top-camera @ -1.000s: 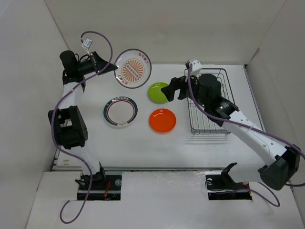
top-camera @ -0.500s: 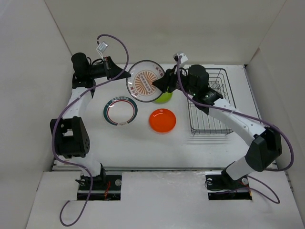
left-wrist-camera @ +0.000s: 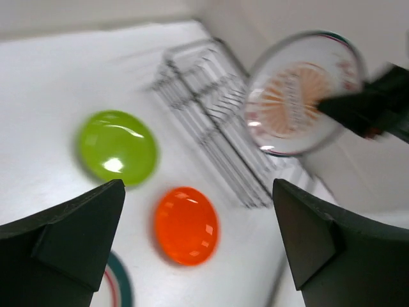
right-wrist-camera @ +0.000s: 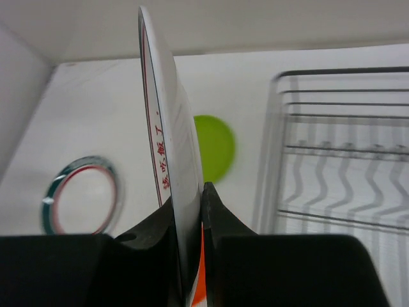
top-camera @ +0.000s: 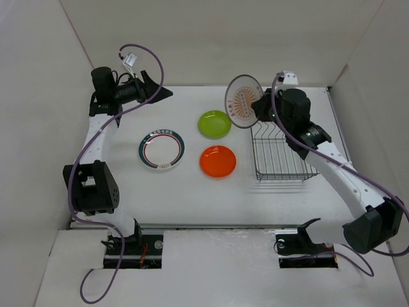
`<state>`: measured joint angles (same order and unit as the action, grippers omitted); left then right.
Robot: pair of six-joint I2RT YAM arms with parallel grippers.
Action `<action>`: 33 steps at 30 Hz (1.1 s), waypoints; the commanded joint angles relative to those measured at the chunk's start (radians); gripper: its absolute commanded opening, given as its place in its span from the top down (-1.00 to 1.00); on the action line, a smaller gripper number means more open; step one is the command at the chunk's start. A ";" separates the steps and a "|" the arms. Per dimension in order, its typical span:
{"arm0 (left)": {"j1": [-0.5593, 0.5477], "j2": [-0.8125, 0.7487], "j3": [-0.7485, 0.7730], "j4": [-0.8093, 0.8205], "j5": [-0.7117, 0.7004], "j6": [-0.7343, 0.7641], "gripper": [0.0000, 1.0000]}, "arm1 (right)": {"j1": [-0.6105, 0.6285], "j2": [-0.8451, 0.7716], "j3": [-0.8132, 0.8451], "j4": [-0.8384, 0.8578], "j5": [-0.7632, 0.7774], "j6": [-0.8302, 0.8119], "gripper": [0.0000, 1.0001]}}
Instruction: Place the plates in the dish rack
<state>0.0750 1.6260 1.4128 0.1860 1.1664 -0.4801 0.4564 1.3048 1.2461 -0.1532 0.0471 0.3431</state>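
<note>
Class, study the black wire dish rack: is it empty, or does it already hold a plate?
Empty. The dish rack shows only bare wires; the sunburst plate is clamped on edge in the right gripper.

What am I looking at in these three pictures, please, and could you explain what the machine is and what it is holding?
These are two robot arms bolted at the near edge of a white table. The overhead picture looks down from above and behind them; the other two come from a small camera on each wrist. The right gripper is shut on the sunburst plate, holding it on edge in the air near the black wire dish rack. The left gripper is open and holds nothing. On the table lie a lime green plate, an orange plate and a white plate with a ringed rim.
</note>
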 commanded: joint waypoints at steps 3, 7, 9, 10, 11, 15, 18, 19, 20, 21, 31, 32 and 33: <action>-0.038 -0.008 0.143 -0.396 -0.528 0.350 -1.00 | -0.065 -0.029 0.075 -0.213 0.394 -0.088 1.00; -0.047 0.014 0.186 -0.464 -0.741 0.359 -1.00 | -0.102 0.025 0.085 -0.233 0.434 -0.125 1.00; -0.047 0.014 0.196 -0.483 -0.830 0.359 -1.00 | -0.128 0.039 0.096 -0.233 0.435 -0.135 1.00; -0.047 0.014 0.207 -0.484 -0.849 0.359 -1.00 | -0.128 0.039 0.105 -0.233 0.435 -0.148 1.00; -0.047 0.014 0.207 -0.493 -0.861 0.359 -1.00 | -0.137 0.063 0.116 -0.224 0.435 -0.167 1.00; -0.047 -0.006 0.207 -0.493 -0.898 0.370 -1.00 | -0.166 0.114 0.144 -0.224 0.422 -0.197 1.00; -0.047 -0.006 0.216 -0.493 -0.907 0.370 -1.00 | -0.176 0.142 0.154 -0.224 0.405 -0.217 1.00; -0.047 -0.006 0.216 -0.502 -0.907 0.370 -1.00 | -0.176 0.142 0.154 -0.224 0.405 -0.217 1.00; -0.047 -0.006 0.216 -0.502 -0.907 0.370 -1.00 | -0.176 0.152 0.154 -0.214 0.390 -0.217 1.00; -0.047 -0.006 0.216 -0.502 -0.907 0.370 -1.00 | -0.176 0.162 0.154 -0.213 0.390 -0.217 1.00; -0.047 -0.006 0.216 -0.502 -0.907 0.379 -1.00 | -0.214 0.218 0.145 -0.172 0.295 -0.199 1.00; -0.047 -0.006 0.216 -0.511 -0.907 0.379 -1.00 | -0.214 0.218 0.145 -0.172 0.295 -0.199 1.00; -0.047 -0.006 0.216 -0.511 -0.916 0.379 -1.00 | -0.214 0.231 0.157 -0.172 0.295 -0.199 1.00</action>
<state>0.0280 1.6466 1.5848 -0.3275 0.2665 -0.1123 0.2497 1.5314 1.3411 -0.4080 0.3580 0.1371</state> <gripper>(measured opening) 0.997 0.152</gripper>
